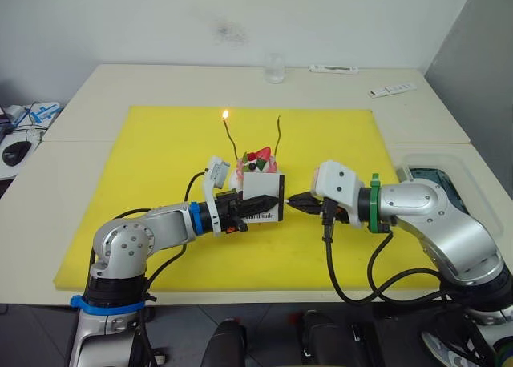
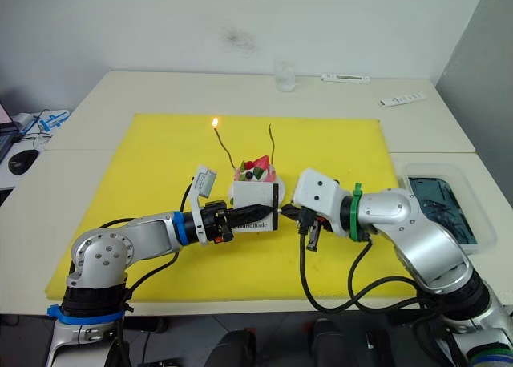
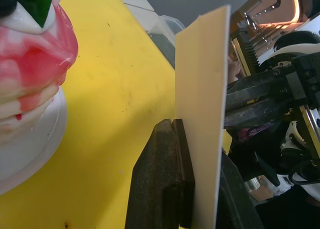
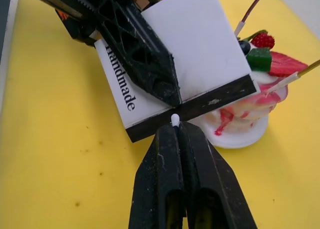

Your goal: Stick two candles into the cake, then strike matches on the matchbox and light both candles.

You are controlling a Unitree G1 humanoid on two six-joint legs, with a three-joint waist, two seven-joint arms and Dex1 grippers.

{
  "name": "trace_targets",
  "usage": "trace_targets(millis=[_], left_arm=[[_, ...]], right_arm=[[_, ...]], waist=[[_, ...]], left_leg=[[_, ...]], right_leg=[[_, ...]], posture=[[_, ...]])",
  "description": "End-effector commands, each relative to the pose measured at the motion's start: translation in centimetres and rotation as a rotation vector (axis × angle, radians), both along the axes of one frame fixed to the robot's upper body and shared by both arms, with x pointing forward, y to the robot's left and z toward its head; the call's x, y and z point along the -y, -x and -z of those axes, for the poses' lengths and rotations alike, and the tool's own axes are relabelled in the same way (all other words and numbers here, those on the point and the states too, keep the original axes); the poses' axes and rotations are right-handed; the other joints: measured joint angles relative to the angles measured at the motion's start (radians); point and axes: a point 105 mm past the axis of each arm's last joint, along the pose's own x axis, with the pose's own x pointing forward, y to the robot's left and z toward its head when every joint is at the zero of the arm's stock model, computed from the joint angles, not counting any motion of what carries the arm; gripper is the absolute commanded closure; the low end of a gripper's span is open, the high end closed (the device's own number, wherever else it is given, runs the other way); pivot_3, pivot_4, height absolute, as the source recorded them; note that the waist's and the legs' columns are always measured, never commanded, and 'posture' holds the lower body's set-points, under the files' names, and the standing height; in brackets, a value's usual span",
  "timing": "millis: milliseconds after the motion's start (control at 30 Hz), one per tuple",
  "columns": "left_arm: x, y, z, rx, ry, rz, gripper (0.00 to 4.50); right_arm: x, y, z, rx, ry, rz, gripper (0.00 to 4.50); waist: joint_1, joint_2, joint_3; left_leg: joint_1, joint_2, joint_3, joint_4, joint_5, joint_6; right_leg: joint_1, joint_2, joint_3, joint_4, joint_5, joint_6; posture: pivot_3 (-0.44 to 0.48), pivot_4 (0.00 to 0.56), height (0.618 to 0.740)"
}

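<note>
Your right gripper (image 4: 175,123) is pinched on a match (image 4: 175,120) — tip right at the black strip of the matchbox (image 4: 177,64) clamped upright in your left gripper (image 1: 239,213) — so drag it along that strip's length

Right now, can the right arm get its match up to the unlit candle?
Probably yes. The right gripper pinches a match at the matchbox strip, and the unlit candle stands just behind on the cake. The box held by the left gripper sits between; lifting over should clear it.
</note>
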Motion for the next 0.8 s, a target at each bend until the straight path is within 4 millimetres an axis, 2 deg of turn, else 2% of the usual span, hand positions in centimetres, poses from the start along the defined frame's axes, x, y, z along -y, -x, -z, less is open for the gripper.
trace_targets(millis=[33,800], left_arm=[[0.2,0.1,-1.1,0.040,0.030,0.010,4.50],[0.3,0.4,-1.5,0.029,0.052,0.024,4.50]], right_arm=[[-0.3,0.2,-1.0,0.036,-0.017,-0.017,4.47],[-0.4,-0.3,0.6,0.070,0.036,-0.022,4.47]], waist=[[0.000,0.000,0.000],[0.000,0.000,0.000]], left_leg=[[0.000,0.000,0.000,0.000,0.000,0.000],[0.000,0.000,0.000,0.000,0.000,0.000]], right_leg=[[0.000,0.000,0.000,0.000,0.000,0.000],[0.000,0.000,0.000,0.000,0.000,0.000]], posture=[[0.000,0.150,0.740],[0.000,0.150,0.740]])
